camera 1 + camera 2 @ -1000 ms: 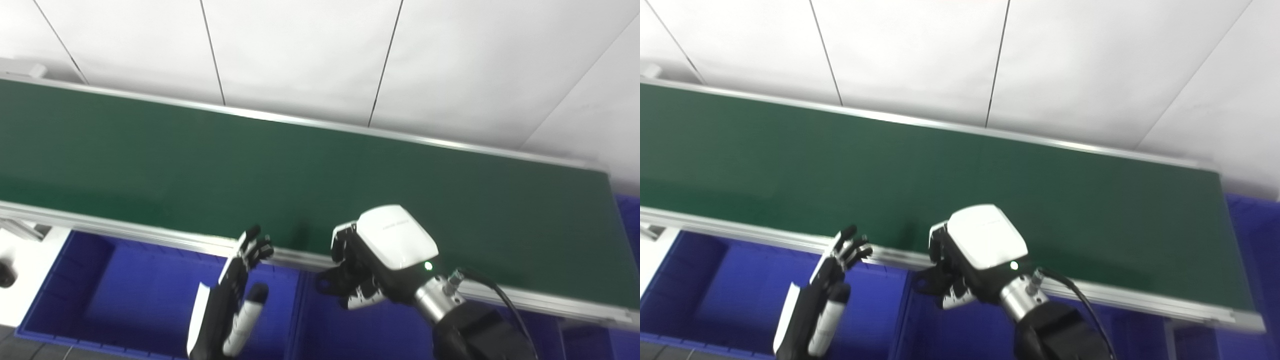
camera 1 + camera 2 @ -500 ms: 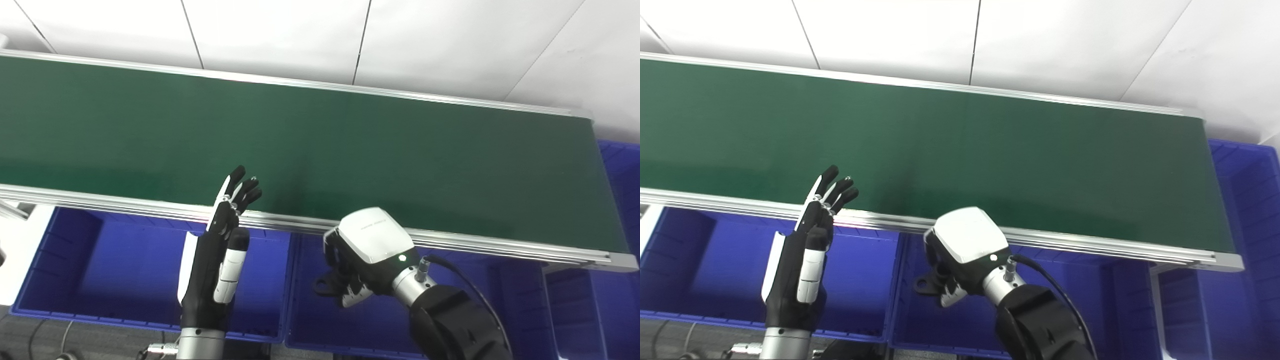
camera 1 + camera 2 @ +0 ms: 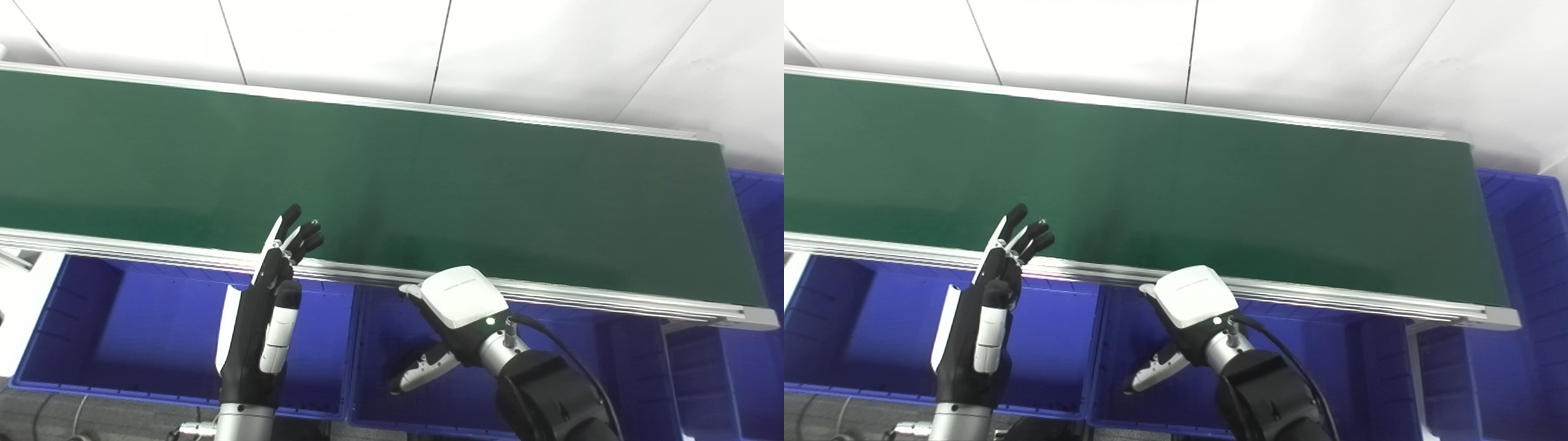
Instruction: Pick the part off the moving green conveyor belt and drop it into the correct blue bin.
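The green conveyor belt (image 3: 429,177) runs across the view with no part on it. My right hand (image 3: 456,309) hangs over the middle blue bin (image 3: 376,343), just below the belt's near rail. Its white back faces up and hides the fingers, and its thumb (image 3: 419,373) is splayed down to the left. I see nothing in it, and no part shows in the bin beneath. My left hand (image 3: 266,312) stands upright and open over the left blue bin (image 3: 141,331). Its fingertips (image 3: 297,229) reach past the rail, and it holds nothing.
The aluminium rail (image 3: 582,297) borders the belt's near side. More blue bins sit at the lower right (image 3: 704,373) and past the belt's right end (image 3: 759,202). White panels (image 3: 343,43) lie behind the belt. A white surface (image 3: 18,306) shows at the left edge.
The camera tilted down early on. Since half a second ago my right hand has sunk lower over the middle bin, its thumb has swung out, and the black part it held has gone from view.
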You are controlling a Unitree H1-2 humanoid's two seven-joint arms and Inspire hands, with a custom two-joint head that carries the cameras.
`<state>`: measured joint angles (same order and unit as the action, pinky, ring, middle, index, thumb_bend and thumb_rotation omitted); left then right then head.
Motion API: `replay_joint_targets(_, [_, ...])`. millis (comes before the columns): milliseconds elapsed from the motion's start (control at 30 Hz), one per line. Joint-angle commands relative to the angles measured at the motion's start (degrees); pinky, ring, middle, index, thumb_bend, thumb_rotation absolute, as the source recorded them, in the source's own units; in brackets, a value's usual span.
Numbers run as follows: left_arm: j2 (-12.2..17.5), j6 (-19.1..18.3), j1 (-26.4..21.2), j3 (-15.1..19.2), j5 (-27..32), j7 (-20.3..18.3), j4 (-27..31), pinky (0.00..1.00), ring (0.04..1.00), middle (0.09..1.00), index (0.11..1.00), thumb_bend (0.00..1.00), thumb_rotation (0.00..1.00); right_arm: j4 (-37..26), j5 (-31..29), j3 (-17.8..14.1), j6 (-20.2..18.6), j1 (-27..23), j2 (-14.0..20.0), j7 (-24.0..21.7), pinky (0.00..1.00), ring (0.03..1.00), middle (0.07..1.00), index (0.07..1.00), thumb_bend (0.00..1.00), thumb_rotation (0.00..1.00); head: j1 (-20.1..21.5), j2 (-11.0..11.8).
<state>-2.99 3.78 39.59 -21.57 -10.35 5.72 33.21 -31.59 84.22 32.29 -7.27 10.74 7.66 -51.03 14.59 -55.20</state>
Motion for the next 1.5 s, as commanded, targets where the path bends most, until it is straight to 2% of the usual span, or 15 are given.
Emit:
replay_joint_targets(0, [0.0, 2.1, 0.5, -0.2, 0.5, -0.8, 1.3, 1.00, 0.877, 0.896, 0.951, 0.65, 0.98, -4.6, -2.2, -0.9, 0.8, 0.4, -2.0, -1.6, 0.51, 0.746, 0.856, 0.891, 1.00, 0.82, -0.2, 0.3])
replay_joint_targets(167, [0.1, 2.1, 0.6, 0.1, 0.8, -0.9, 0.9, 1.00, 0.878, 0.897, 0.941, 0.66, 0.98, -13.9, -8.3, -4.0, -2.7, 5.5, -7.6, -6.1, 0.47, 0.677, 0.811, 0.852, 1.00, 0.98, 0.2, 0.8])
replay_joint_targets(267, [0.7, 3.9, 0.3, 0.9, 1.4, -1.0, -0.3, 1.00, 0.877, 0.899, 0.943, 0.66, 0.98, -18.6, -13.2, -5.7, -5.6, 9.9, -12.3, -6.4, 0.46, 0.638, 0.781, 0.833, 1.00, 1.00, 0.6, 1.5])
replay_joint_targets(333, [0.9, 3.8, 0.1, 1.4, 2.1, -1.1, -0.6, 1.00, 0.881, 0.901, 0.945, 0.67, 0.97, -21.7, -20.3, -6.3, -8.1, 16.1, -16.2, -2.3, 0.49, 0.650, 0.771, 0.821, 0.95, 1.00, 1.0, 1.9])
replay_joint_targets(400, [1.4, 3.7, 0.0, 2.0, 2.7, -1.4, -0.6, 1.00, 0.886, 0.903, 0.949, 0.68, 0.96, -22.8, -30.2, -6.4, -9.0, 23.7, -19.6, 5.1, 0.55, 0.684, 0.777, 0.815, 0.90, 1.00, 1.6, 2.4])
replay_joint_targets(467, [1.9, 3.2, -0.2, 2.5, 2.8, -1.8, -0.4, 1.00, 0.906, 0.911, 0.953, 0.67, 0.97, -21.3, -40.3, -4.9, -7.1, 32.7, -22.4, 16.1, 0.60, 0.715, 0.789, 0.810, 0.88, 1.00, 2.3, 2.8])
replay_joint_targets(533, [2.8, 3.3, -0.9, 3.3, 3.3, -2.0, -0.8, 1.00, 0.921, 0.922, 0.958, 0.65, 0.97, -14.6, -47.3, -3.0, 0.5, 38.7, -23.9, 29.0, 0.64, 0.740, 0.801, 0.817, 0.84, 1.00, 4.2, 3.7])
replay_joint_targets(600, [3.1, 3.3, -1.3, 3.9, 3.4, -2.0, -1.1, 1.00, 0.925, 0.931, 0.961, 0.63, 0.98, -9.1, -50.0, -2.5, 5.4, 39.3, -23.6, 36.4, 0.74, 0.810, 0.852, 0.859, 0.79, 1.00, 4.7, 4.0])
replay_joint_targets(667, [3.7, 2.3, -1.4, 4.6, 3.2, -2.4, -0.9, 1.00, 0.930, 0.942, 0.968, 0.64, 0.99, -3.5, -51.2, -3.8, 9.0, 37.3, -23.5, 42.5, 0.81, 0.868, 0.900, 0.901, 0.78, 1.00, 7.3, 4.8])
replay_joint_targets(733, [4.3, 2.6, -1.7, 5.6, 3.3, -2.6, -1.5, 1.00, 0.928, 0.943, 0.968, 0.64, 1.00, 0.6, -51.7, -4.0, 11.6, 35.8, -23.3, 47.3, 0.84, 0.887, 0.916, 0.915, 0.77, 1.00, 9.4, 5.5])
replay_joint_targets(833, [5.7, 4.0, -2.4, 7.1, 6.0, -3.4, -3.7, 1.00, 0.952, 0.963, 0.980, 0.65, 1.00, 9.5, -52.5, -6.1, 19.4, 31.5, -24.2, 57.9, 0.89, 0.920, 0.945, 0.948, 0.71, 1.00, 12.9, 7.4])
replay_joint_targets(967, [6.9, 5.0, -3.2, 8.4, 8.0, -4.6, -5.8, 1.00, 0.967, 0.981, 0.996, 0.69, 1.00, 16.3, -49.2, -5.4, 22.5, 29.1, -24.5, 67.3, 0.92, 0.940, 0.974, 0.976, 0.73, 1.00, 14.6, 9.4])
replay_joint_targets(1100, [7.4, 6.7, -3.3, 9.1, 9.8, -5.2, -7.5, 1.00, 0.977, 0.996, 1.000, 0.67, 1.00, 18.9, -46.7, -3.5, 21.4, 28.2, -23.3, 72.3, 0.99, 0.993, 0.999, 0.999, 0.73, 1.00, 15.3, 11.1])
replay_joint_targets(1267, [6.9, 7.9, -3.1, 9.6, 9.7, -5.4, -9.3, 1.00, 0.978, 0.997, 1.000, 0.68, 1.00, 21.5, -46.7, -2.5, 22.4, 27.1, -22.4, 77.0, 1.00, 1.000, 1.000, 1.000, 0.73, 1.00, 14.3, 13.5])
replay_joint_targets(1467, [6.7, 9.8, -3.7, 10.0, 9.5, -5.7, -11.4, 1.00, 0.979, 0.993, 1.000, 0.67, 1.00, 23.8, -46.6, -2.2, 23.6, 25.5, -21.8, 80.2, 0.99, 0.994, 1.000, 1.000, 0.74, 1.00, 14.6, 14.8])
